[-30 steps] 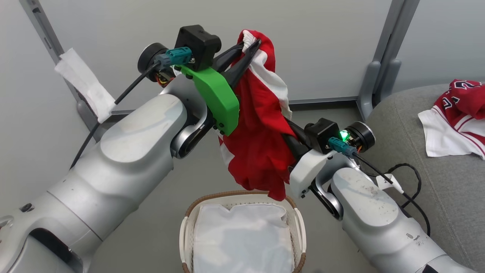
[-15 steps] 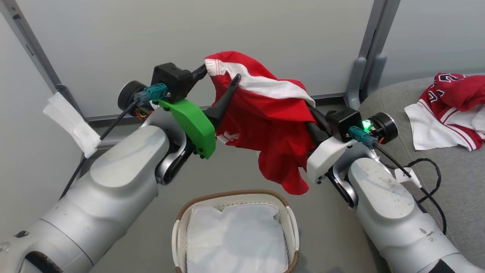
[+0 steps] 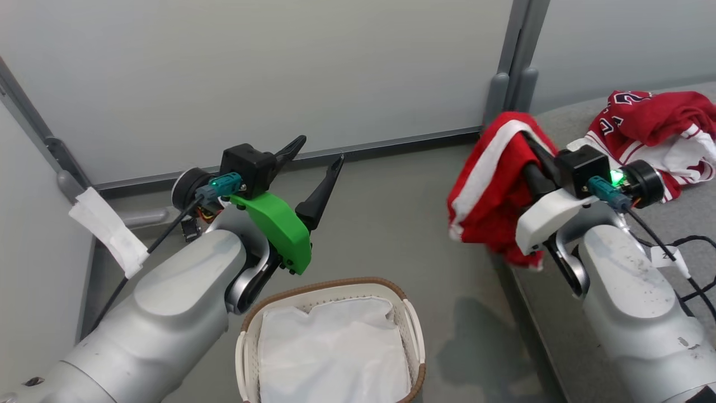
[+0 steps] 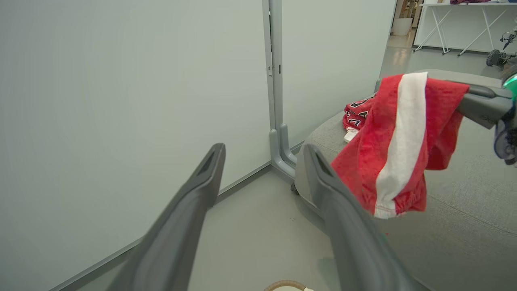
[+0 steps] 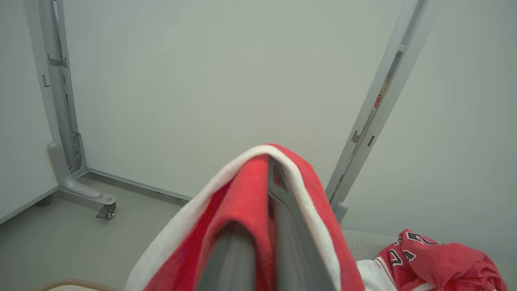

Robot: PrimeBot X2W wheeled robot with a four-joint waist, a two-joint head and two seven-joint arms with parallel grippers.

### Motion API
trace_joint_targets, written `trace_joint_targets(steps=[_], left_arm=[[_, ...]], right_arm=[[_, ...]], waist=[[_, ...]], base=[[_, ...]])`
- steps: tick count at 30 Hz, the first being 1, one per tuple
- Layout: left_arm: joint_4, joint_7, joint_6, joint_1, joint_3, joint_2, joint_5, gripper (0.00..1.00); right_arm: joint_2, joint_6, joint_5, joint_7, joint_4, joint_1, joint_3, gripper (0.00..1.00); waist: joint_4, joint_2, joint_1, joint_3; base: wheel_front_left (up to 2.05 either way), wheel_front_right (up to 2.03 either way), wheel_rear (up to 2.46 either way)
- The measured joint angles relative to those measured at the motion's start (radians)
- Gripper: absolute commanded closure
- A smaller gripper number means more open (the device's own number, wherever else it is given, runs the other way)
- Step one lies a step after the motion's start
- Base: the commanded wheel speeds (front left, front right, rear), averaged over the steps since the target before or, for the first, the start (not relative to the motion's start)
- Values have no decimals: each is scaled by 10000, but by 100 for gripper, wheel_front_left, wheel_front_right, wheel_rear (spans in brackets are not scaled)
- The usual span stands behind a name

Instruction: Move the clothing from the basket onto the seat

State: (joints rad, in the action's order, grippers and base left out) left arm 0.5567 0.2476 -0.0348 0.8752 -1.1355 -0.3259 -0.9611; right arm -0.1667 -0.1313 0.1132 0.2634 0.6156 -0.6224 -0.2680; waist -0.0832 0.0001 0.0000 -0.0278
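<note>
1. Red shorts [image 3: 492, 190] with a white side stripe hang from the right gripper [image 3: 528, 143]. Its two fingers are pressed together with cloth pinched between them, and more cloth is draped over the tips.
2. Key relation: the seat [image 3: 702, 207] lies to the right of the shorts and below them. The shorts hang at about the seat's left edge. Whether the lower hem is over the cushion or over the floor, I cannot tell from these views.
3. Long axis of the shorts: roughly vertical, stripe running down from the fingers, with the bulk bunched under and to the left of the gripper.
4. The right arm is the nearer one to the seat, with its forearm already over the seat's near left part. The left gripper [image 3: 320, 150] is well apart to the left, fingers spread wide with nothing in them, above and just beyond the basket [image 3: 330, 285].
5. The jersey [image 3: 649, 120] lies crumpled on the far right of the seat, past the right gripper. There is bare cushion between it and the shorts.
6. The basket sits on the floor near the robot and holds a white sheet [image 3: 330, 352]. No red cloth shows in it.
7. Judgement: the carry is nearly done. The next move calls for the right arm to travel further right so that the hanging bulk clears the seat edge, and then to let go. If released too early, the shorts could slide off the edge to the floor.
</note>
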Motion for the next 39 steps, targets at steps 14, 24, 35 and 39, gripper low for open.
trace_joint_targets(steps=[14,24,35,39], left_arm=[[-763,102,165,-1210,-330,443,414,0],[-1260,134,184,-1379,-470,731,874,0],[-1442,146,249,-1361,-625,784,1122,0],[-1505,111,259,-1314,-662,757,1193,0]], right_arm=[[-662,-2,-257,-138,-809,770,800,100],[-543,0,-242,-199,-1557,1070,1047,100],[-393,0,-234,-165,-1906,1248,1453,100],[-286,0,-238,-157,-1971,1265,1618,100]], waist=[[-1260,0,0,249],[-2653,0,0,761],[-4012,0,0,1466],[-4239,0,0,1784]], base=[[0,0,0],[0,0,0],[0,0,0],[0,0,0]])
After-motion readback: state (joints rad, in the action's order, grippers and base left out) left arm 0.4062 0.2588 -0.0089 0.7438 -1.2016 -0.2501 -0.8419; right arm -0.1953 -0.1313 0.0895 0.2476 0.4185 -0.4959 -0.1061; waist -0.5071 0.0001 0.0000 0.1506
